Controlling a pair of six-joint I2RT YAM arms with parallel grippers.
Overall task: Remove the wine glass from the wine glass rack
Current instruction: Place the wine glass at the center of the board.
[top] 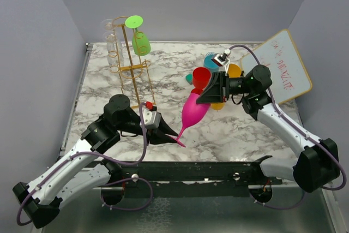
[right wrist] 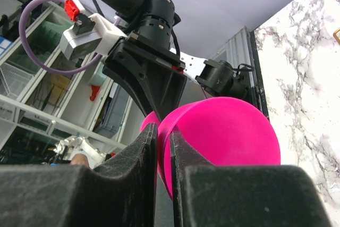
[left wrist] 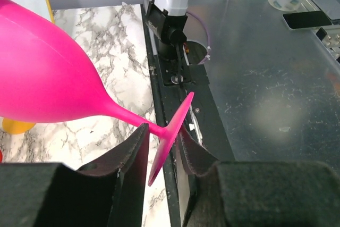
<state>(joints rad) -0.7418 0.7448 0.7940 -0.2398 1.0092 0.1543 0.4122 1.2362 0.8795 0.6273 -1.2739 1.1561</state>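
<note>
The pink wine glass (top: 193,112) hangs tilted over mid-table, clear of the gold wine glass rack (top: 133,70) at its 10 o'clock. The right gripper (right wrist: 163,134) pinches its rim tight. The left gripper (left wrist: 162,137) (jaws slightly parted) seems only to bracket the foot.

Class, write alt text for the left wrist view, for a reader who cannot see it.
A pink glass slants across the frame, its stem between the left end effector's black fingers. Behind lie the marble table and the right arm's base.
</note>
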